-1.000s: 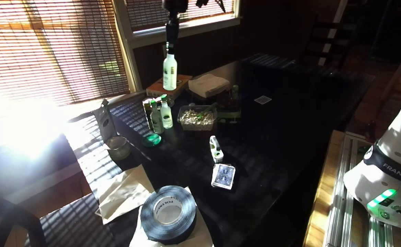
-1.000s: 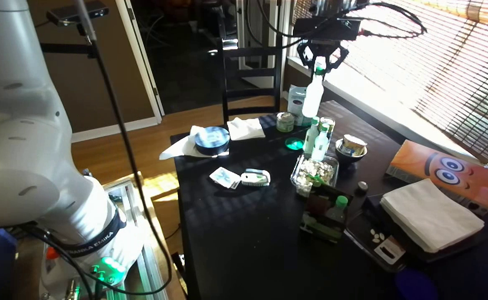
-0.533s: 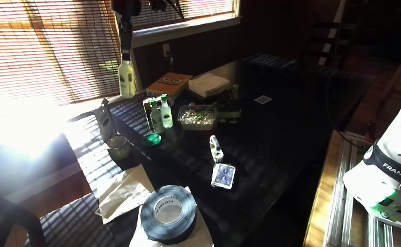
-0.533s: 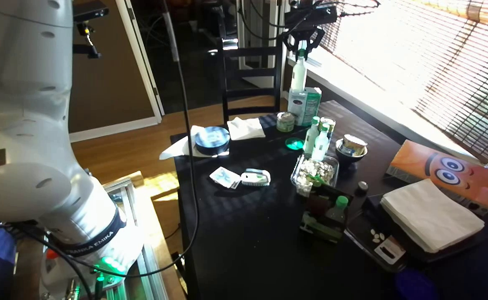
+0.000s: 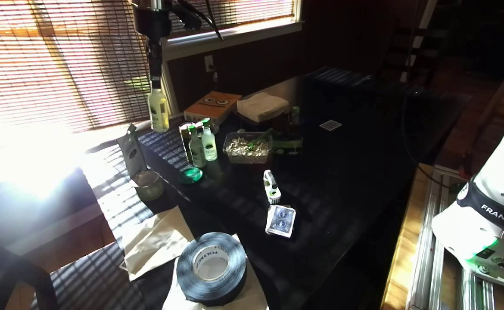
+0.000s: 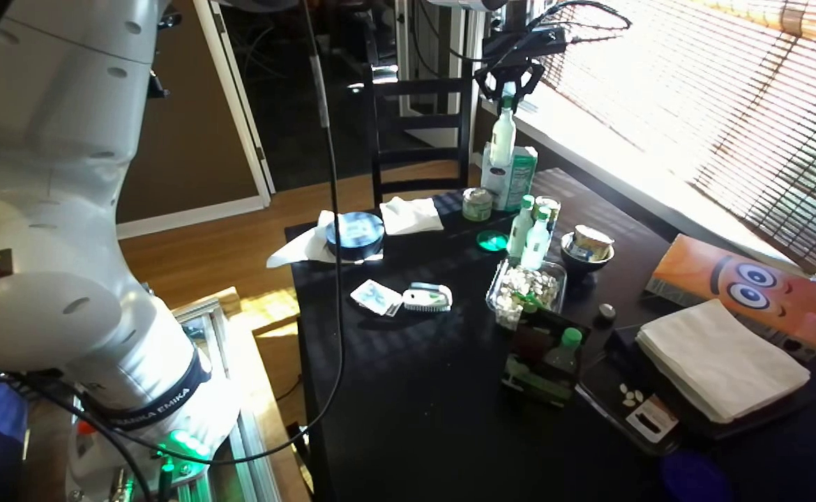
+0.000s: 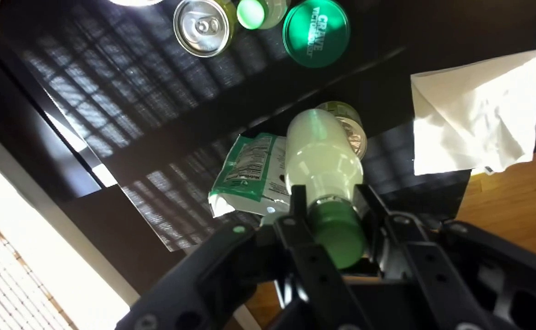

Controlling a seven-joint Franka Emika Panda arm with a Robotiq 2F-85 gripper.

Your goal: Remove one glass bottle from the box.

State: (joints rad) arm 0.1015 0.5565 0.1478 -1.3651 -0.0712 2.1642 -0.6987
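A pale yellow-green glass bottle [image 7: 323, 156] with a green cap hangs in my gripper [image 7: 327, 195]. The fingers are closed on both sides of its neck and cap. In both exterior views the gripper [image 5: 155, 84] [image 6: 506, 104] holds this bottle [image 5: 158, 110] [image 6: 502, 143] nearly upright in the air, above the window-side end of the table. Two similar bottles [image 6: 519, 230] [image 6: 536, 244] stand on the table. The box appears to be a dark open carton [image 6: 533, 383], with one green-capped bottle [image 6: 561, 352] in it. A box with an orange top is clearly seen.
A white-green pouch [image 6: 512, 183] and a short can [image 6: 477, 204] stand under the held bottle. A green lid [image 7: 316, 32] and a drink can [image 7: 204, 27] are near. A foil-filled tray [image 6: 526, 286], an orange box [image 6: 750, 286], napkins [image 6: 722, 355] and tape [image 6: 355, 233] lie further off.
My gripper has carried the bottle across, away from above the standing bottles to above the pouch and short can. In the last half second it has lowered a little. The grip is unchanged.
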